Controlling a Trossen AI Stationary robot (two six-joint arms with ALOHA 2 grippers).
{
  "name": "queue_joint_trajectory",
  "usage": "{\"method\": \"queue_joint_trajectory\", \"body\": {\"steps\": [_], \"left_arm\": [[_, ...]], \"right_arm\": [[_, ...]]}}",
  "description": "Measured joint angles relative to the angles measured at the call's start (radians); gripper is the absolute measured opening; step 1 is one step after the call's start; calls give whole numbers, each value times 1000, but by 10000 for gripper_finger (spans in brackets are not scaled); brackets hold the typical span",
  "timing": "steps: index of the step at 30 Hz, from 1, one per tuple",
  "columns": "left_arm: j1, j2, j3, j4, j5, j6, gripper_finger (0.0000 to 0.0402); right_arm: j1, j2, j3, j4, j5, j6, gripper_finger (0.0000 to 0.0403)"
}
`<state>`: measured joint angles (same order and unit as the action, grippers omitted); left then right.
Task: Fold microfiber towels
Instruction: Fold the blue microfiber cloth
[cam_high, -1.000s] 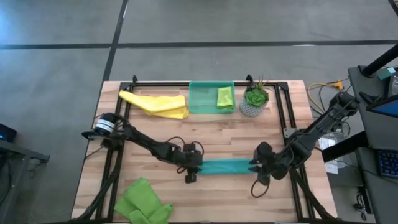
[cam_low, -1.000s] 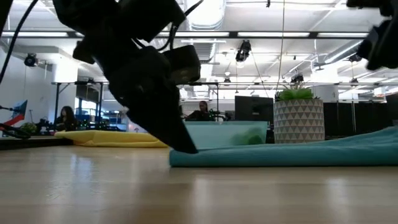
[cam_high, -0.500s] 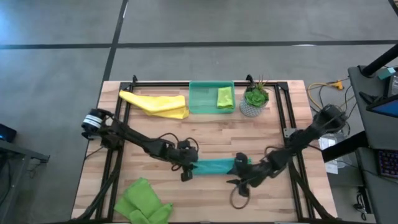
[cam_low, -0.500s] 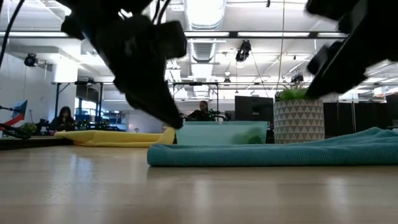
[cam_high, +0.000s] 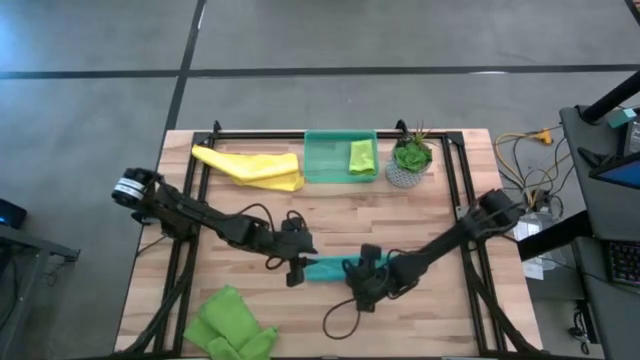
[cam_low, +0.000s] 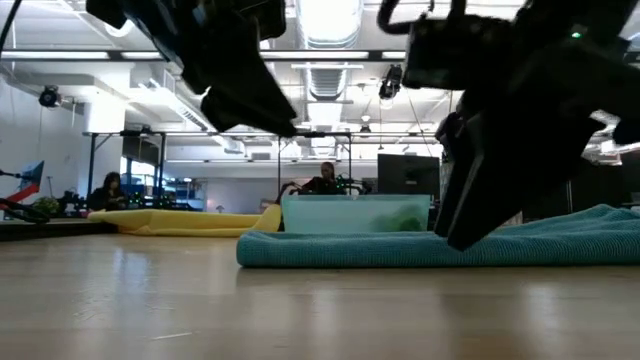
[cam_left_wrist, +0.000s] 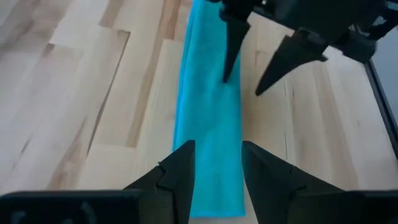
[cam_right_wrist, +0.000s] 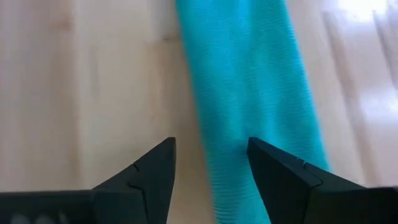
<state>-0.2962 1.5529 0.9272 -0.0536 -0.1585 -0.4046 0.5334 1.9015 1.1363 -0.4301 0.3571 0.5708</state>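
Note:
The teal-blue towel (cam_high: 325, 268) lies on the table's middle as a long narrow folded strip; it also shows in the low view (cam_low: 380, 250). My left gripper (cam_high: 293, 270) is open and raised above the strip's left end (cam_left_wrist: 208, 186), its fingers on either side of it. My right gripper (cam_high: 358, 283) is open, pointing down over the strip farther right (cam_right_wrist: 249, 74). From the left wrist view, one of its fingers (cam_left_wrist: 230, 56) is over the towel and the other (cam_left_wrist: 273, 68) is beside it. The right arm hides the rest of the strip from above. My right gripper (cam_low: 460, 240) has its open fingertips down at the level of the teal-blue towel's top surface. I cannot tell whether they touch it.
A yellow towel (cam_high: 250, 165) lies at the far left. A translucent green tray (cam_high: 320, 160) at the far middle holds a folded lime green towel (cam_high: 362, 157). A potted plant (cam_high: 408, 160) stands beside it. Another lime green towel (cam_high: 230, 325) lies at the near left corner.
My right gripper has gone well toward the table's left edge, along and over the teal-blue strip. My left gripper has risen off the strip's left end and drawn a little left. The strip's left end has slid slightly toward the left and still lies flat.

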Motion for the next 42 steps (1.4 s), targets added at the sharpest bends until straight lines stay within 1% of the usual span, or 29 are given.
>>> {"method": "queue_joint_trajectory", "body": {"steps": [5, 10, 14, 17, 19, 22, 24, 31, 34, 37, 42], "left_arm": [[-2, -9, -2, 9, 1, 26, 115], [-4, -9, -5, 11, 4, 27, 115], [-11, -9, -14, 9, 5, 28, 115], [-18, -10, -26, 10, 7, 27, 115], [-24, -10, -39, 12, 8, 26, 115], [-34, -11, -55, 13, 8, 19, 115], [-41, -11, -63, 13, 8, 18, 115], [-54, -11, -69, 18, 10, 18, 115], [-53, -11, -69, 19, 10, 18, 115], [-53, -11, -69, 19, 10, 18, 115], [-53, -14, -69, 20, 10, 17, 115]], "right_arm": [[-19, 52, 77, -138, -10, -30, 196], [-37, 96, 124, -156, -110, -90, 196], [-36, 120, 156, -168, -99, -135, 193], [-38, 127, 165, -180, -70, -135, 188], [-41, 130, 167, -185, -72, -134, 181], [-42, 141, 167, -193, -74, -130, 165], [-42, 141, 167, -194, -76, -127, 146], [-42, 143, 207, -245, -49, -126, 56], [-45, 147, 234, -309, 3, -126, 21], [-45, 146, 283, -392, 62, -126, 14], [-43, 142, 360, -516, 82, -137, 14]]}}
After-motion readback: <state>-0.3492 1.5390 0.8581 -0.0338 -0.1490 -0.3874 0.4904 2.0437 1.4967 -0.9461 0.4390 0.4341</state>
